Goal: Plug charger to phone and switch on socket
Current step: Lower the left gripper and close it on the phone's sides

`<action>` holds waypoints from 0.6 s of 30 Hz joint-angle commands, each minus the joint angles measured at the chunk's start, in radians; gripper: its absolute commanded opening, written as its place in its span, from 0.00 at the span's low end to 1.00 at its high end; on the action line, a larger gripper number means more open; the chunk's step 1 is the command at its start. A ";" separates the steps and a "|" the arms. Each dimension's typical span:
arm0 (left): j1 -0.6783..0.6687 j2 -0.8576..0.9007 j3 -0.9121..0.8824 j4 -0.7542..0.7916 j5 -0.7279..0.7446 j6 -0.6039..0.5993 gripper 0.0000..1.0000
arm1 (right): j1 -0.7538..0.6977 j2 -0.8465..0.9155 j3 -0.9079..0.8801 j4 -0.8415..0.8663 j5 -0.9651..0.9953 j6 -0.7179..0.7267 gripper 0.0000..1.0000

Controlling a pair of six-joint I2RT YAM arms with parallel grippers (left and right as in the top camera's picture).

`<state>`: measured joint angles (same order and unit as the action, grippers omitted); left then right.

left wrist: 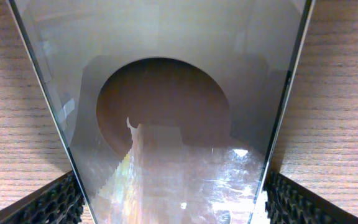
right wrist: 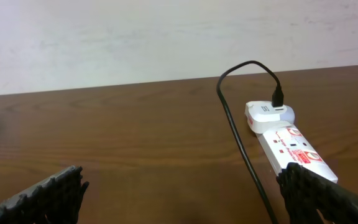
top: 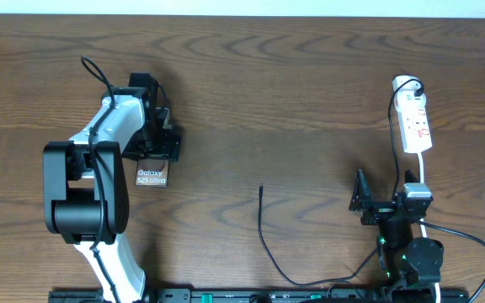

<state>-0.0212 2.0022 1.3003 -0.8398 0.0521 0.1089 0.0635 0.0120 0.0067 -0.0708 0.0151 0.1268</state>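
Note:
The phone [top: 151, 178] lies at the left of the table, its white-lettered end showing below my left arm. My left gripper [top: 155, 156] straddles it. In the left wrist view the glossy phone [left wrist: 179, 74] fills the gap, and my left gripper [left wrist: 173, 205] has a pad against each long edge, shut on it. The charger [top: 263, 236] runs along the front of the table, and its plug tip lies free at the centre, apart from the phone. The white socket [top: 415, 122] lies at the far right. My right gripper [top: 387, 199] hangs open just short of the socket [right wrist: 294, 146], beside the charger cable [right wrist: 241, 143].
A white adapter [right wrist: 269, 115] sits at the socket's far end with the black cable plugged into it. The socket's white cord [top: 424, 181] passes by my right gripper. A pale wall stands behind the table's far edge.

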 commanded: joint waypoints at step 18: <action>0.005 0.029 -0.079 0.039 -0.008 0.002 0.89 | 0.008 -0.003 -0.001 -0.004 -0.006 0.014 0.99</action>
<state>-0.0212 1.9820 1.2682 -0.8032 0.0528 0.1089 0.0635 0.0120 0.0067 -0.0704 0.0151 0.1268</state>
